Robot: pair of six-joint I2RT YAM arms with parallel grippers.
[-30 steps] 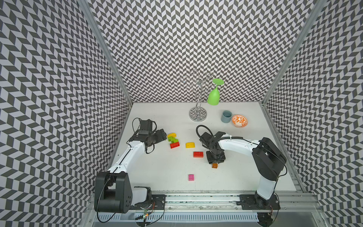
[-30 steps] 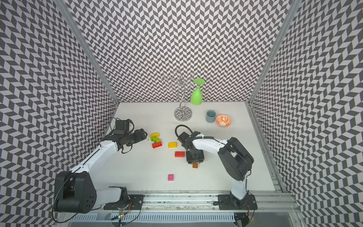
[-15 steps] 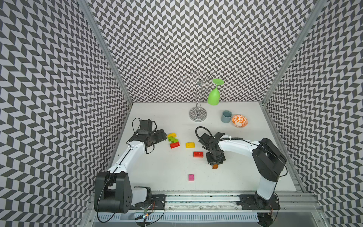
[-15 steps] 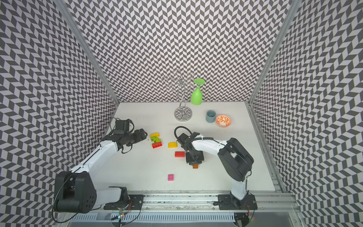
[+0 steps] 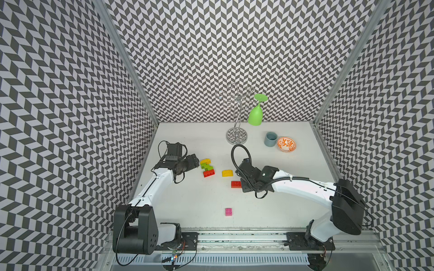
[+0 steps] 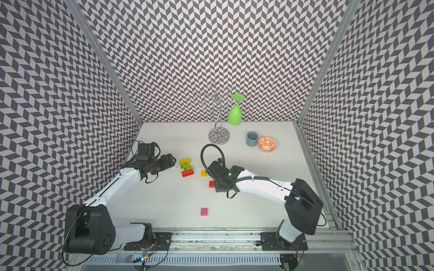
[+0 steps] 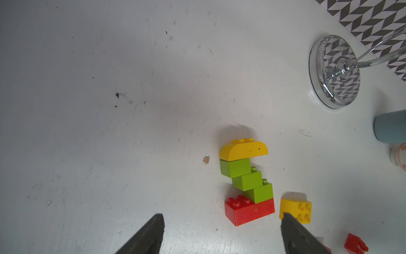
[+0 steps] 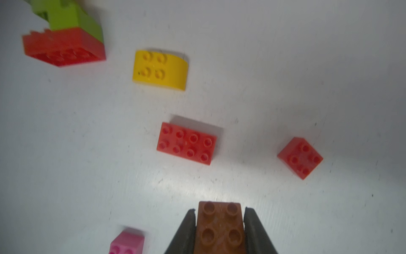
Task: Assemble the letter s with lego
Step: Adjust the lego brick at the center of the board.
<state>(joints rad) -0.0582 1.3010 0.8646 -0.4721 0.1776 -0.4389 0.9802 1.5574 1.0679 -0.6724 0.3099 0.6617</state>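
A stack of lego (image 5: 206,167) (image 6: 187,168) (image 7: 246,182) lies at centre left: a yellow rounded brick, three lime green bricks, a long red brick. My left gripper (image 7: 222,215) (image 5: 194,162) rests open just left of it, holding nothing. To the right of the stack lie a loose yellow brick (image 5: 227,173) (image 8: 160,70), a long red brick (image 5: 235,184) (image 8: 186,143) and a small red brick (image 8: 299,158). The pink brick (image 5: 228,211) (image 8: 127,243) lies nearer the front. My right gripper (image 8: 219,211) is shut on the brown brick (image 8: 220,228), which the right arm hides in both top views.
At the back stands a chrome glass rack (image 5: 236,137) with a green glass (image 5: 255,116) hanging from it. To its right are a grey-blue cup (image 5: 270,139) and an orange-patterned bowl (image 5: 286,144). Patterned walls close in three sides.
My right gripper has shut on the brown brick and shifted slightly left with it; the brick no longer shows in the top views. The left arm has not moved.
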